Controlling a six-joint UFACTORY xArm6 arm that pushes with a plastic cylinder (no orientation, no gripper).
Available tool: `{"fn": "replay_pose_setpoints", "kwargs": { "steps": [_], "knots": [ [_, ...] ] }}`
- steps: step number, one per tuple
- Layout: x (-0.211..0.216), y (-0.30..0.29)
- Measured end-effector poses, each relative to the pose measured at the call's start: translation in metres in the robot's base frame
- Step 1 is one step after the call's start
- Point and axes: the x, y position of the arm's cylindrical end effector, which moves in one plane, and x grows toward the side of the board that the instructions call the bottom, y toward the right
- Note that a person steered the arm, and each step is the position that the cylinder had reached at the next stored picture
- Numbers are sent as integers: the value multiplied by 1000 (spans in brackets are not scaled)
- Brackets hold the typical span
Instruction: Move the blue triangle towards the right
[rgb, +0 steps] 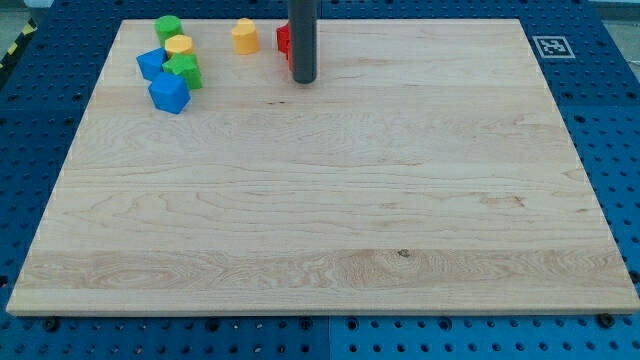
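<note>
Two blue blocks lie in a cluster at the view's top left: one (152, 64) partly tucked behind a green block, one (169, 93) below it that looks like a cube. Which of them is the triangle cannot be made out. My rod comes down from the view's top and my tip (303, 82) rests on the board well to the right of the cluster. It touches neither blue block. A red block (284, 40) sits just left of the rod, partly hidden by it.
The cluster also holds a green block (168, 27), a yellow block (179, 45) and another green block (185, 70). A yellow block (244, 36) stands alone between the cluster and the rod. A printed marker (549, 46) sits off the wooden board's (330, 200) top right corner.
</note>
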Motion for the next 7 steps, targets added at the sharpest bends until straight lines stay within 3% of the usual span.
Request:
{"fn": "replay_pose_setpoints", "kwargs": {
  "steps": [2, 4, 5, 7],
  "knots": [
    [0, -38],
    [108, -41],
    [137, -91],
    [111, -219]
  ]
}}
